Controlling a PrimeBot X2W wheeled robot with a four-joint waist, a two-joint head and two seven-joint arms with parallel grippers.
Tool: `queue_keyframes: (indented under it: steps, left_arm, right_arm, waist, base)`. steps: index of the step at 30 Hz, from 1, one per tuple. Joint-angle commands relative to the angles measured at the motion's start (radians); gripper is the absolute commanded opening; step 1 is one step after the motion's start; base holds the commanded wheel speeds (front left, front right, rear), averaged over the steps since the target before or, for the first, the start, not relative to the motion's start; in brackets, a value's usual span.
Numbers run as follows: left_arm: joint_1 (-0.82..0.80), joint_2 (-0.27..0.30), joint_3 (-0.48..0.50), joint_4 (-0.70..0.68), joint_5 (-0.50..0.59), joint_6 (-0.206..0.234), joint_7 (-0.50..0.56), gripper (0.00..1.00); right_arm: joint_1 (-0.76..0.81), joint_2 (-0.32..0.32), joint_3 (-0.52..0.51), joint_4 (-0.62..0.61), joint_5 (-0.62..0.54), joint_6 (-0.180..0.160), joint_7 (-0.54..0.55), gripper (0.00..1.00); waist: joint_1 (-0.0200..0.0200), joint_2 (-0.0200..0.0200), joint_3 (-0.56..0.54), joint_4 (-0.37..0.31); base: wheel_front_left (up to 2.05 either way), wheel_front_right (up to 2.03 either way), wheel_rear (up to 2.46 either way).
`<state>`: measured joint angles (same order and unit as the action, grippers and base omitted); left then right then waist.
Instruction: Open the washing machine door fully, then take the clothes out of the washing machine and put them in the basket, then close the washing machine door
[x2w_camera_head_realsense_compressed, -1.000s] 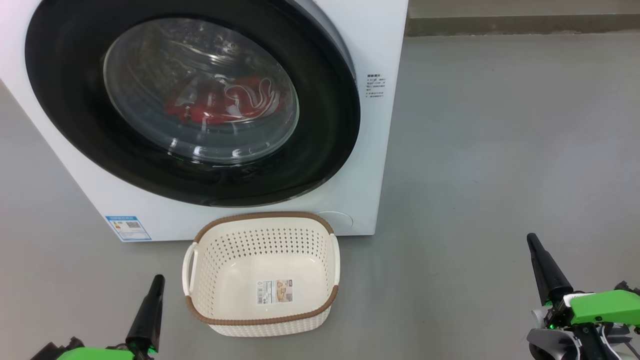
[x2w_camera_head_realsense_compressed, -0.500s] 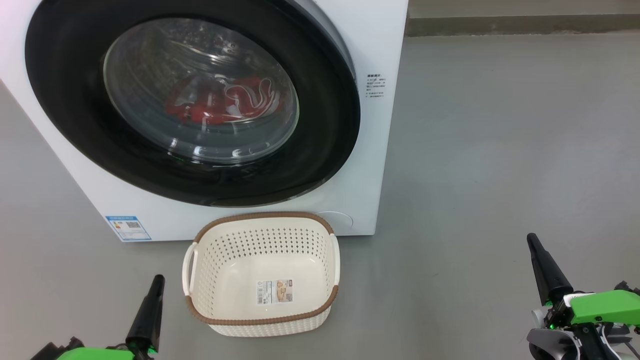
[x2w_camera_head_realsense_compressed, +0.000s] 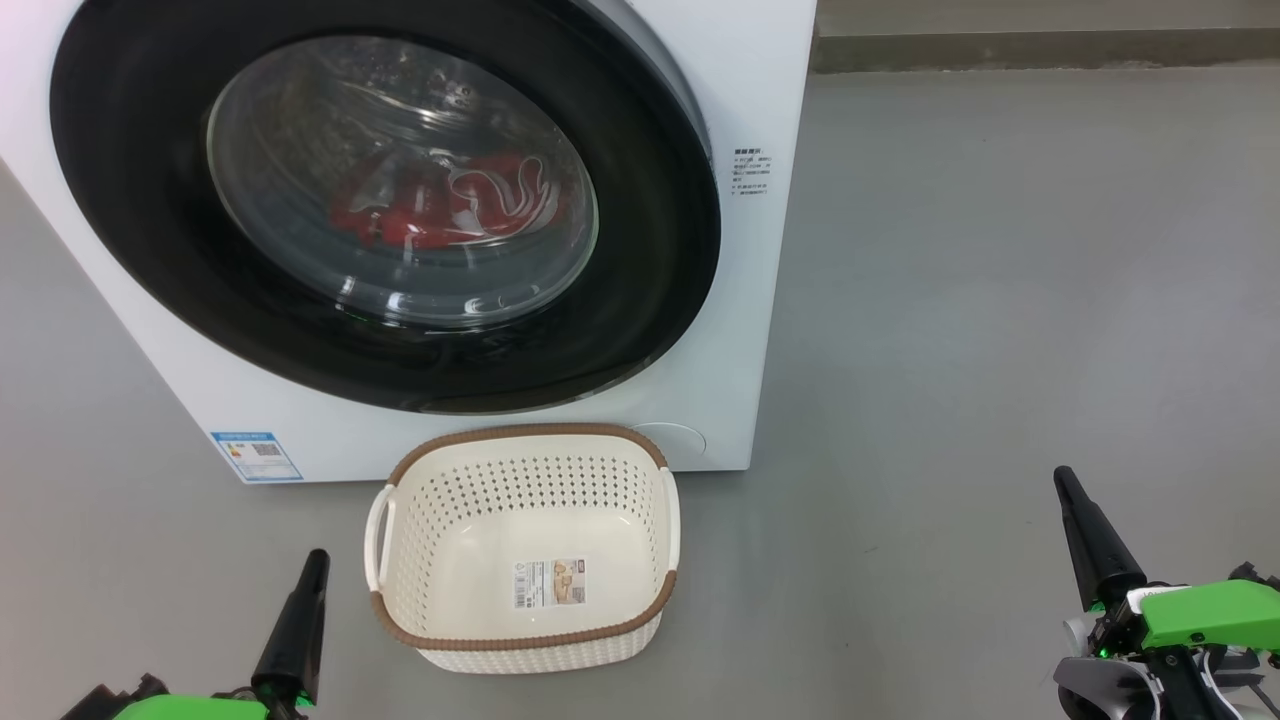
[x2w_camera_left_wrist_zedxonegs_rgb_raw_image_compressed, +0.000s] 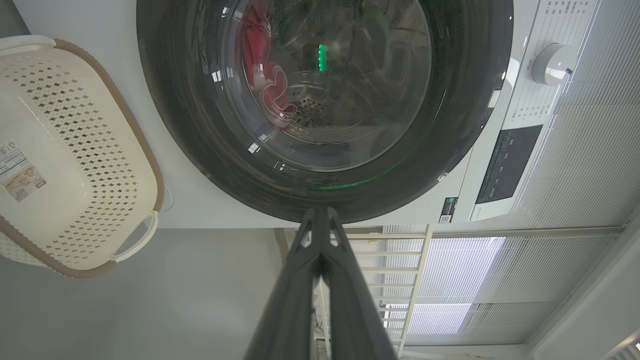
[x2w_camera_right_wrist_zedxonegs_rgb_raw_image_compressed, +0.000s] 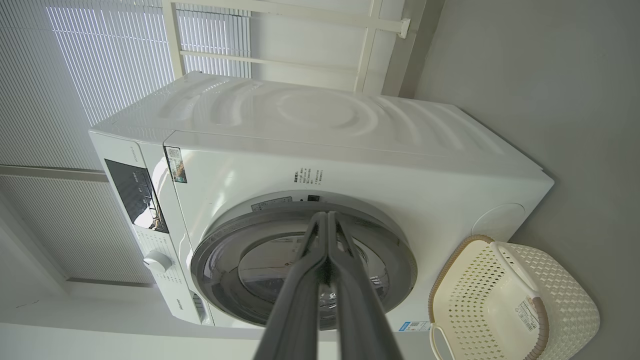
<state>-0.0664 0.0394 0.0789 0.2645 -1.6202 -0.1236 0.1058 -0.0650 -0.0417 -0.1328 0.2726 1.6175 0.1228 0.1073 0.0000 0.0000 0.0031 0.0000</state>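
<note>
— Where are your grippers?
— Your left gripper (x2w_camera_head_realsense_compressed: 318, 555) and right gripper (x2w_camera_head_realsense_compressed: 1062, 474) sit low, either side of the basket (x2w_camera_head_realsense_compressed: 525, 432), each with fingers pressed together on nothing.
— And the clothes (x2w_camera_head_realsense_compressed: 420, 215)?
— Inside the washing machine (x2w_camera_head_realsense_compressed: 745, 100), red behind the washing machine door (x2w_camera_head_realsense_compressed: 130, 250) glass. The basket stands on the floor (x2w_camera_head_realsense_compressed: 1000, 300), just before it.

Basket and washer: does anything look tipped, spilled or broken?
Nothing stands out. The basket sits upright and empty on the floor before the washer, whose door looks shut with red clothes inside.
</note>
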Motion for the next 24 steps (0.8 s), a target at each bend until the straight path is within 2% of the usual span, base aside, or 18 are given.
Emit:
queue_keyframes:
  steps: [1, 24]
  left_arm:
    - [-0.042, 0.011, 0.036, -0.02, 0.012, -0.007, 0.008, 0.0]
    - [-0.042, 0.011, 0.036, -0.02, 0.013, -0.007, 0.008, 0.0]
  right_arm:
    - [-0.043, -0.009, 0.018, -0.028, -0.01, 0.008, 0.007, 0.0]
    - [-0.043, -0.009, 0.018, -0.028, -0.01, 0.008, 0.007, 0.0]
  waist:
    - [0.0, 0.0, 0.0, 0.0]
    - [0.0, 0.0, 0.0, 0.0]
  base:
    - [0.0, 0.0, 0.0]
    - [0.0, 0.0, 0.0]
